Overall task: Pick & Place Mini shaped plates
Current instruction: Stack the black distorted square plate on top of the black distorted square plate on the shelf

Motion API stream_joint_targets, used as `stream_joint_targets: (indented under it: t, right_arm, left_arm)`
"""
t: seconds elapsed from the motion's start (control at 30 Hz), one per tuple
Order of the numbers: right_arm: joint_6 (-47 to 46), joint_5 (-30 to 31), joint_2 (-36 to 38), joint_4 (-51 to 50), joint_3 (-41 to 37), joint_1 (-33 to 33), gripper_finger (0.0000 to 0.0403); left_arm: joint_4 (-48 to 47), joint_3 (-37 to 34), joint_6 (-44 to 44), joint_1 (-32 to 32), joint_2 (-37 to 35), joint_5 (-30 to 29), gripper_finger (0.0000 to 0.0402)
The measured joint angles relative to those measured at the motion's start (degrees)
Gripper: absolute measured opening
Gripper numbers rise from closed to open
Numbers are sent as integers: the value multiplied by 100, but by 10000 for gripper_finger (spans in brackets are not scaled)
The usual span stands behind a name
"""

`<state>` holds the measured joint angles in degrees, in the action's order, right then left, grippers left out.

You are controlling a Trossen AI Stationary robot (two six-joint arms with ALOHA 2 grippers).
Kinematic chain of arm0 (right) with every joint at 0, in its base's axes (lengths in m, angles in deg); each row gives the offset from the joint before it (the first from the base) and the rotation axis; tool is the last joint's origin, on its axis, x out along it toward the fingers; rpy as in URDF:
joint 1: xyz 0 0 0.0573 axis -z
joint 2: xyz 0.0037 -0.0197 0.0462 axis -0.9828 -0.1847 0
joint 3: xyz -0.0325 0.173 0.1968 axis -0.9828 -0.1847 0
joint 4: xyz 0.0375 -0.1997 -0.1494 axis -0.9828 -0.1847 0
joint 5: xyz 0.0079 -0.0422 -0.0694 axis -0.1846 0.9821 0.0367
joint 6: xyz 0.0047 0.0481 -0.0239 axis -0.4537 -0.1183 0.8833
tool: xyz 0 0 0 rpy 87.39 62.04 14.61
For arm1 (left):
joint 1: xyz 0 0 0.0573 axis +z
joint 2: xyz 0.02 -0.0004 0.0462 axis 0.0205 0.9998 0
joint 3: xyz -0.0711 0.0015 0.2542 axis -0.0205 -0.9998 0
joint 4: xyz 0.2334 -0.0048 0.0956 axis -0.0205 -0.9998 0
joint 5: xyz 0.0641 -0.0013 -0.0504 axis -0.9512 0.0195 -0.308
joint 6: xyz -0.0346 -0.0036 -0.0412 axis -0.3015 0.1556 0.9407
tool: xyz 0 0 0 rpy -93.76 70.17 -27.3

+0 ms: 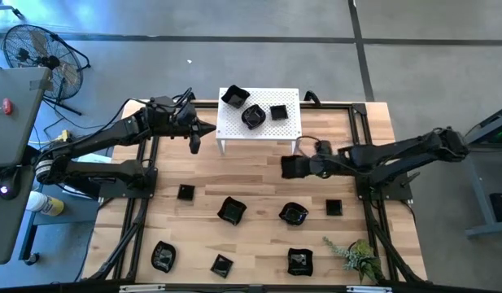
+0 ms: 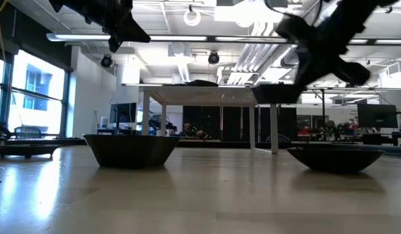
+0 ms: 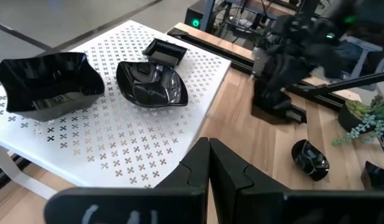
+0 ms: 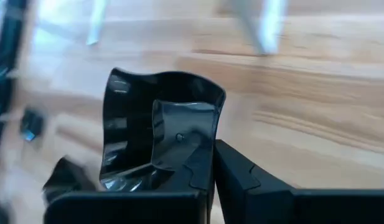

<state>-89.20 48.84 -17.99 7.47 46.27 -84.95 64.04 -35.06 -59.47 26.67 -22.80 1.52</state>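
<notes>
- Your landmark is the white perforated stand [image 1: 259,122] at the far middle of the table [image 1: 259,195]; three mini shaped plates already sit on top of it.
- Your right tool [image 1: 293,166] hangs just in front of the stand's right front corner, clear of the table surface.
- Its fingers are pressed together on the rim of a wavy-edged black plate [image 4: 157,140]; the wrist view shows one finger inside the dish and one outside.
- The relation that matters: the stand top lies a short way beyond the held plate and toward the left arm's side, and higher than the plate, so in my judgement the move is up and over the stand's edge.
- The bare patch of stand nearest your tool is its right front area, in front of the small square plate [image 1: 278,111].
- Your left tool [image 1: 195,138] waits just off the stand's left front corner, fingers pressed together and empty.
- The right arm is the nearer one for this placement, since it already carries the plate.
- Seven more plates lie on the table in front of the stand, well apart from both tools.
</notes>
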Motion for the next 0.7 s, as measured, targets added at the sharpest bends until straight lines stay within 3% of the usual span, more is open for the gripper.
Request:
stream_joint_targets:
  t: [0.17, 0.33, 0.7]
  right_arm:
    - [1200, -45, -1118, 417, 901, -115, 7]
    - [2286, -41, -2310, 705, 1649, 170, 5]
    - [3705, -539, -4102, 2162, 2400, 858, 6]
  left_arm:
    - [1, 0, -6, 0, 0, 6, 1]
    - [1, 0, -28, 0, 0, 110, 1]
    - [-2, 0, -175, 0, 0, 111, 1]
